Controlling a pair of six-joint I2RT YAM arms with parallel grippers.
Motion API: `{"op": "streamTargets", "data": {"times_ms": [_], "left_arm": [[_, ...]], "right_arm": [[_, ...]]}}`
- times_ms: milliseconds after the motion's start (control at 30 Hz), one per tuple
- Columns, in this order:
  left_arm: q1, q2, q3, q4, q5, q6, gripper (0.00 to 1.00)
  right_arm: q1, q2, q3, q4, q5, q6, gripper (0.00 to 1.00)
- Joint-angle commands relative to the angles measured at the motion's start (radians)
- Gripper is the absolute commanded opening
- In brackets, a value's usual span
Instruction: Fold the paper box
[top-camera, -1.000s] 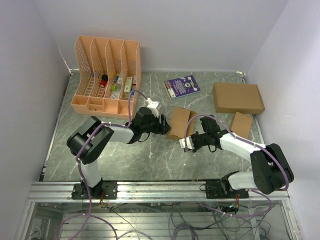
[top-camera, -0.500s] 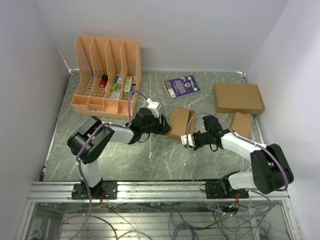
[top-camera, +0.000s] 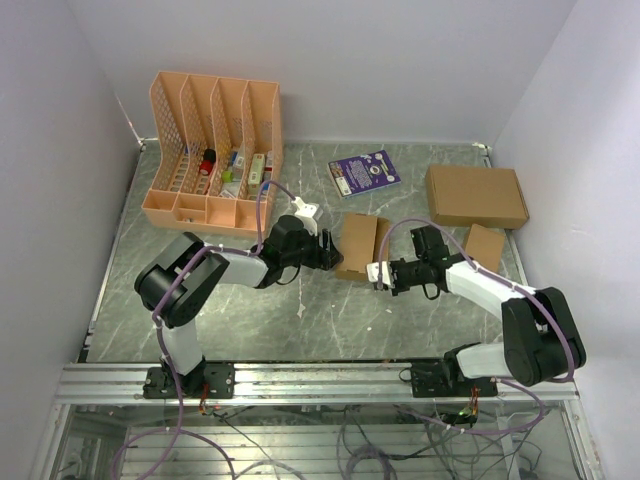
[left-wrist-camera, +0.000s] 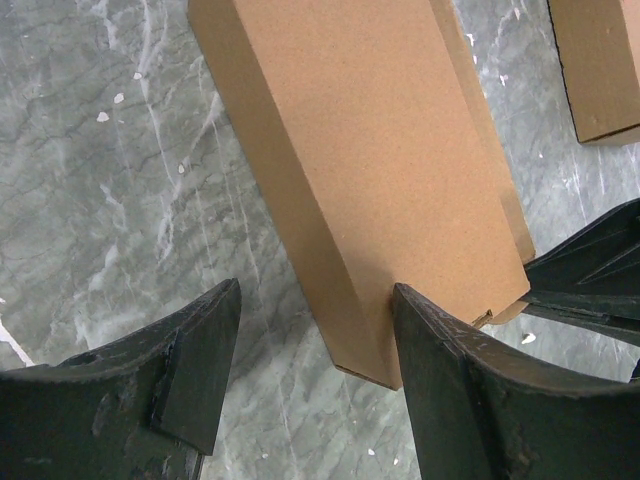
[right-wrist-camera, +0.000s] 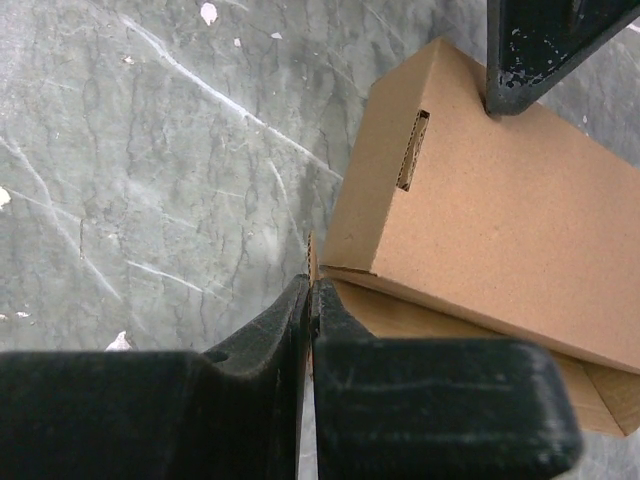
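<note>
Three brown cardboard pieces counted on grey marbled table (top-camera: 250, 320), matte, veined white.

Paper box (top-camera: 356, 245): slim oblong carton, plain kraft, smooth faces, crisp creased edges, narrow slot cut in one end panel. Lay flat at mid-table, long axis running toward far edge, with a second card layer showing beneath its near-right corner.

Left gripper (left-wrist-camera: 312, 295): black, scuffed fingers (left-wrist-camera: 195, 370). Stood spread wide and released at the carton's near-left corner, one tip resting on the top face, the other down beside the side wall, grasping nothing.

Right gripper (right-wrist-camera: 310, 290): clenched, pads pressed together, tips touching the carton's near-right corner. Could not tell whether a card edge was caught between them.

Large flat cardboard box (top-camera: 476, 195): sat near far right corner.

Second small carton (top-camera: 484, 247): lay by right edge, apart from paper box.

Purple booklet (top-camera: 364, 172): glossy, lay toward far edge.

Peach lattice file rack (top-camera: 215, 150): stood at far left corner.

Bare stone showed along near edge and below the rack.
</note>
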Motion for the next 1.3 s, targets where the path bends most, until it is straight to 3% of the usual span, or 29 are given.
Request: {"op": "streamTargets", "data": {"times_ms": [0,367,1267], "left_arm": [[0.005,0.039,-0.007,-0.068,-0.008,0.029,0.72],[0.005,0.033,-0.004,-0.08,-0.008,0.036,0.72],[0.006,0.038,0.008,-0.094,-0.003,0.046,0.72]], "right_arm": [[-0.018,0.014,0.028,-0.06,-0.026,-0.024,0.04],[-0.02,0.044,0.047,-0.112,-0.001,-0.075,0.06],[-0.048,0.034,0.055,-0.08,0.007,0.005,0.06]]}}
